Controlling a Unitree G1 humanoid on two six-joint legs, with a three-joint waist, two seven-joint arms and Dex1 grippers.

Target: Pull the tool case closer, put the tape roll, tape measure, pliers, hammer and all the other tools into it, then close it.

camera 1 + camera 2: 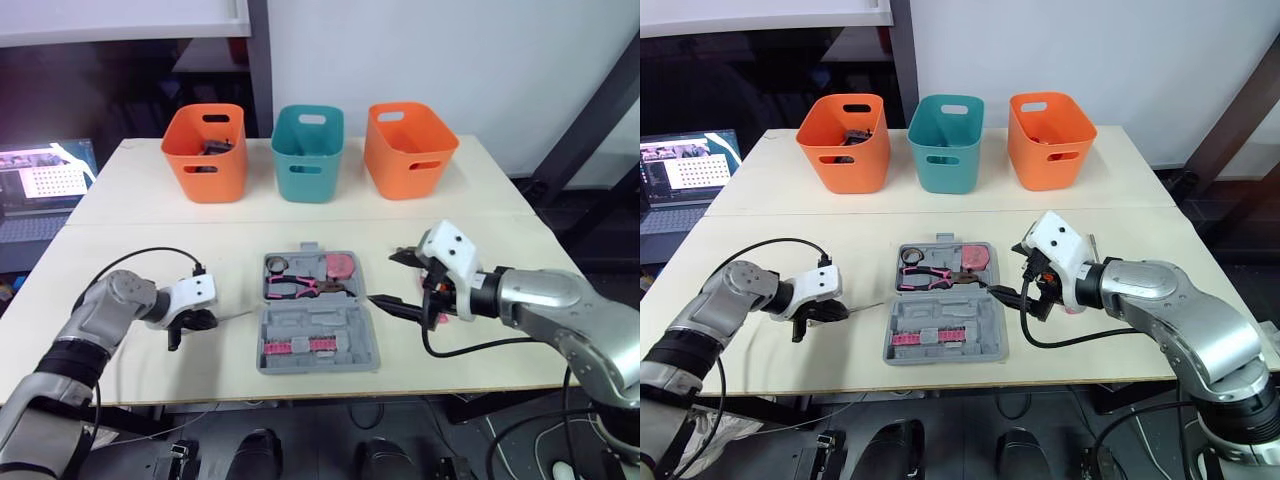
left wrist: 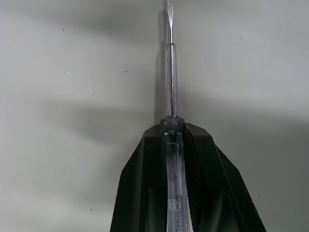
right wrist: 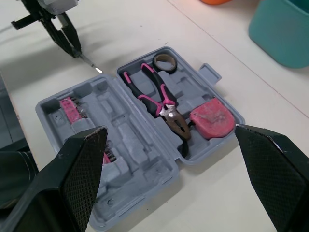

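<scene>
The grey tool case (image 1: 262, 365) lies open at the middle of the table. Its far half holds a dark tape roll (image 1: 277, 265), pink-handled pliers (image 1: 295, 287) and a pink tape measure (image 1: 342, 266). Pink bits (image 1: 298, 346) sit in the near half. Left of the case, my left gripper (image 1: 195, 322) is shut on a screwdriver (image 2: 171, 72) with a clear handle, its shaft pointing at the case. My right gripper (image 1: 385, 277) hangs open just right of the case with nothing between its fingers.
Three bins stand in a row at the back: orange (image 1: 206, 152) with something dark inside, teal (image 1: 307, 153) and orange (image 1: 408, 148). A laptop (image 1: 45, 185) sits off the table's left side. The table's front edge runs close below the case.
</scene>
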